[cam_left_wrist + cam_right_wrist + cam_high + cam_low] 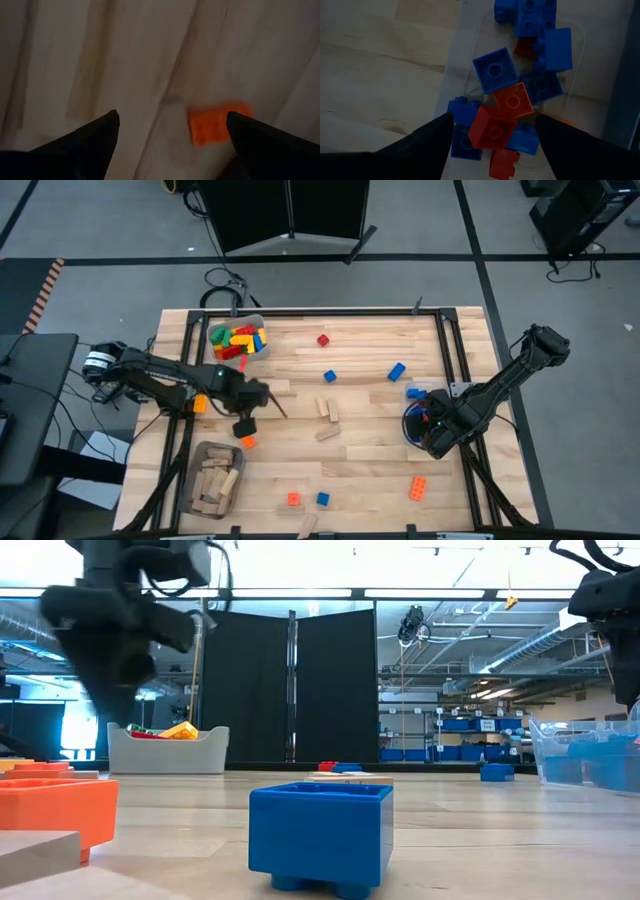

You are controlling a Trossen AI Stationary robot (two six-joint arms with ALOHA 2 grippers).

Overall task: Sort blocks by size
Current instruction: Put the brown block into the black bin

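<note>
No legible text, labels, brands or numbers anywhere in view.

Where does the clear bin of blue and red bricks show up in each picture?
High view: clear bin on the table's right side, under the right arm.
Low view: far right edge, blue bricks inside.
Left wrist view: not in it.
Right wrist view: centre, beyond the fingers.
Shared landmark: the right gripper, open above it.

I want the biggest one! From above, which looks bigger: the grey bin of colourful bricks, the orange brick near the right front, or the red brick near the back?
1. Grey plastic bin
2. Orange studded brick
3. Red studded brick
</note>
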